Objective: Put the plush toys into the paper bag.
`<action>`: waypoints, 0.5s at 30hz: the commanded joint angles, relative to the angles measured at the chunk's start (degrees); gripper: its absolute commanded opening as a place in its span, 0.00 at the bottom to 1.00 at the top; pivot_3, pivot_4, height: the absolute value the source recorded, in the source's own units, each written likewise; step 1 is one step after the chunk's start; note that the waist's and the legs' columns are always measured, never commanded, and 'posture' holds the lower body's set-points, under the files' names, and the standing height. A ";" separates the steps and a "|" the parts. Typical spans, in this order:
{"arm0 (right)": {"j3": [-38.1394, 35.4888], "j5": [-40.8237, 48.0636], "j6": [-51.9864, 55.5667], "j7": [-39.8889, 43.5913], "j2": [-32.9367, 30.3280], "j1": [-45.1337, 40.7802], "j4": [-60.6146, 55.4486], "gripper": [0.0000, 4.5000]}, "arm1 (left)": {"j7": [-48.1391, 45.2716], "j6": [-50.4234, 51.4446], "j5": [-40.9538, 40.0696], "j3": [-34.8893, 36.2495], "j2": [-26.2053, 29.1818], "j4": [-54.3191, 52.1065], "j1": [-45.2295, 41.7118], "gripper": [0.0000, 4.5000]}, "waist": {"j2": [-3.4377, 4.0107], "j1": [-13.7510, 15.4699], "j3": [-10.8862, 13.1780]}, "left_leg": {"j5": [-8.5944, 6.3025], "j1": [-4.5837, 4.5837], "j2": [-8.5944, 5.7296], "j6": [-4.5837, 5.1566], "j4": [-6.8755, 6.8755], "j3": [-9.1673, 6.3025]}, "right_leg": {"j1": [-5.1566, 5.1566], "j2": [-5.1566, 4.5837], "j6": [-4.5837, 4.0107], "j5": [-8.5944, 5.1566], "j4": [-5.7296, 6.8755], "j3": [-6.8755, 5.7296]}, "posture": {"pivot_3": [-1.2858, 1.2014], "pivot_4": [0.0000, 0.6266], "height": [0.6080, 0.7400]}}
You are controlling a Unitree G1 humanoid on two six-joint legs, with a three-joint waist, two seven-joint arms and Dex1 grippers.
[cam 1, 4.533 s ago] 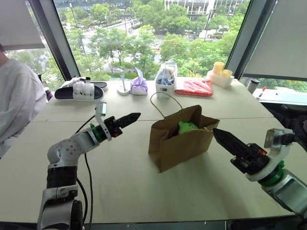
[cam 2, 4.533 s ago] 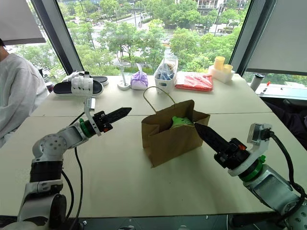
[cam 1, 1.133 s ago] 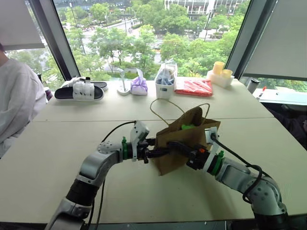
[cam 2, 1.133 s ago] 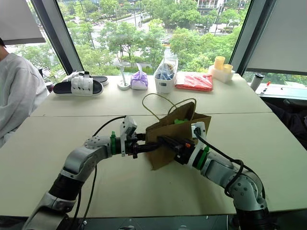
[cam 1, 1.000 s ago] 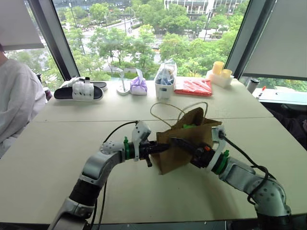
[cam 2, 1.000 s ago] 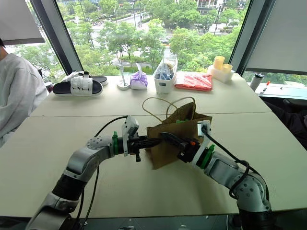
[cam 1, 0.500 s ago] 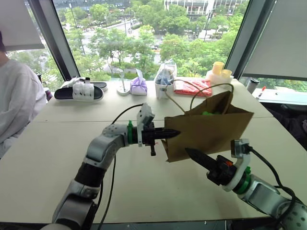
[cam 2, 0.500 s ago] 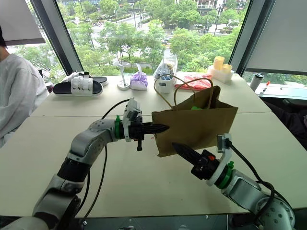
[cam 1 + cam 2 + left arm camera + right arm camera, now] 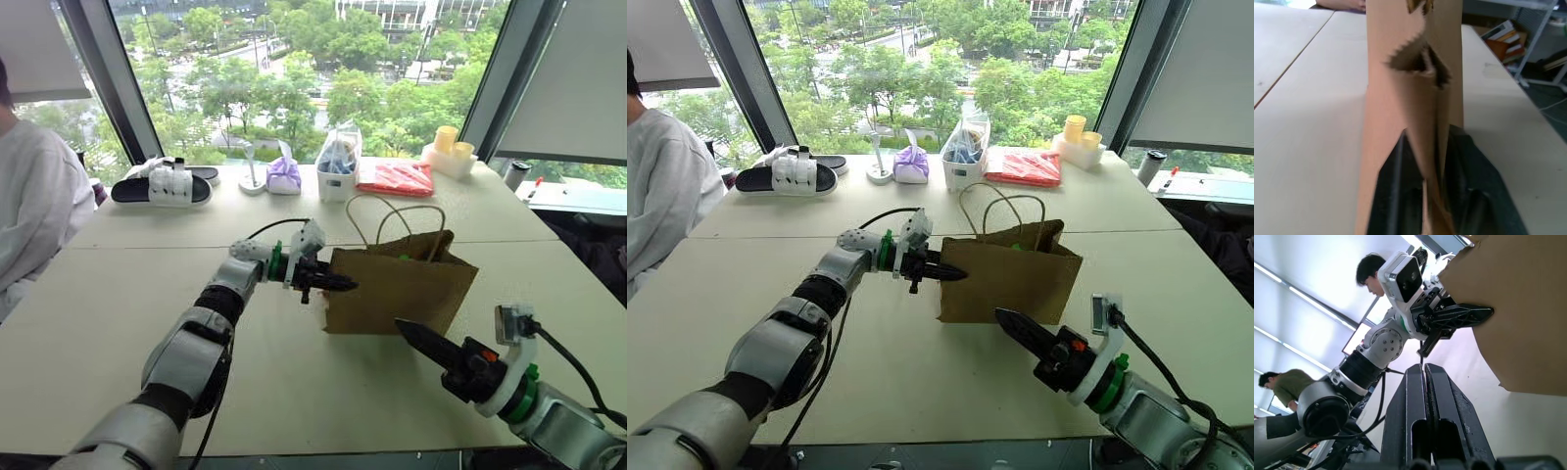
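Now paper bag (image 9: 397,289) edge between left hand (image 9: 343,284) fingers, right hand (image 9: 411,334) closed, empty, just before bag

Paper bag (image 9: 397,294) back down on counter (image 9: 118,294), upright, vs. half a sec ago when lifted and tilted; also sits further right than at start. Left claw (image 9: 338,284) now at bag's left edge, paper between its fingers (image 9: 1396,196) w/ a small gap, where 4.5 s ago was well clear to the left. Right claw (image 9: 416,338) pulled back off bag, fingers together, now low in front of bag; a sec ago was against bag's front.
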 commanded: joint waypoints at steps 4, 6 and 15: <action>2.67 -1.50 -1.53 1.11 0.47 -1.53 0.24 0.00 | -2.46 -3.21 2.21 2.69 0.60 2.06 -2.59 0.95 | 0.00 -0.06 0.00 | 0.00 0.01 0.00 0.00 0.00 -0.01 | 0.00 0.00 0.01 0.00 0.03 0.00 | 0.52 0.24 1.00; 3.30 -2.09 -1.35 1.56 0.07 -2.10 0.77 0.00 | -1.14 -2.85 3.32 2.83 1.79 1.28 -1.84 0.99 | 0.00 -0.04 0.00 | 0.00 0.02 0.00 0.00 0.01 -0.01 | 0.00 0.00 0.01 0.00 0.04 0.00 | 0.52 0.24 1.00; 3.86 -2.85 -0.58 2.63 -1.62 -3.04 1.39 0.00 | 8.79 15.20 -4.42 11.17 9.18 -29.42 16.22 0.99 | 0.05 -0.62 -0.03 | 0.00 0.04 0.06 0.00 -0.02 -0.24 | -0.08 0.00 0.01 0.00 0.14 0.05 | 0.52 0.24 1.00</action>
